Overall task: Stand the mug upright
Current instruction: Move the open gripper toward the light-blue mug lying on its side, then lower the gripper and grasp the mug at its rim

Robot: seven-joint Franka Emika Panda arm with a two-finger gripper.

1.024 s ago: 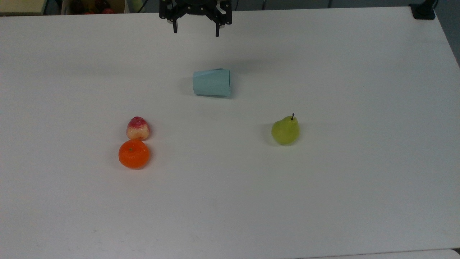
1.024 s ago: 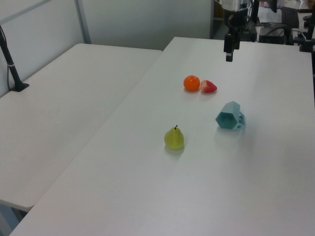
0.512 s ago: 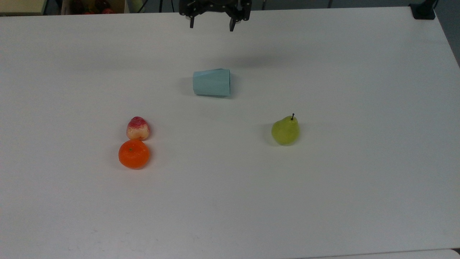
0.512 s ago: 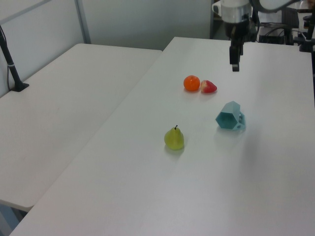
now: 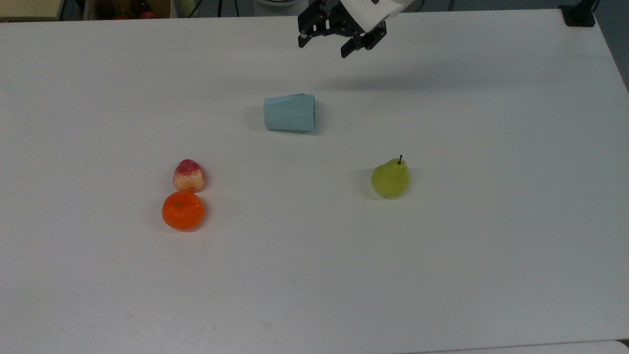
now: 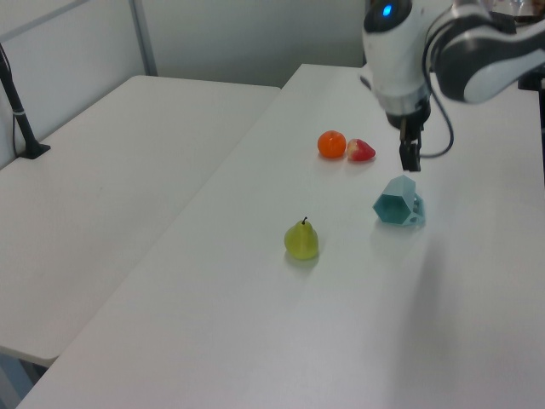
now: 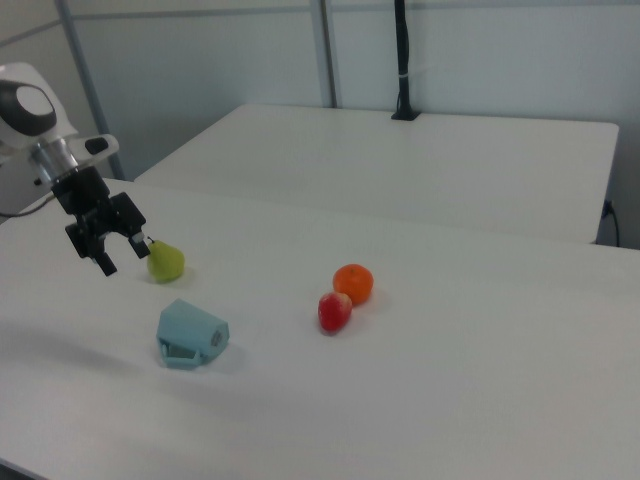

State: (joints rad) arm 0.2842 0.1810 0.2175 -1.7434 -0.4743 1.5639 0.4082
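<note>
On the desk, the mug lies on its side just above the centre of the top view, its wider end toward the top view's right. The hand hangs above the desk at the upper middle, up and to the right of the mug and apart from it. A pear sits right of centre, below the mug. At left of centre a peach lies just above an orange, close beside it.
</note>
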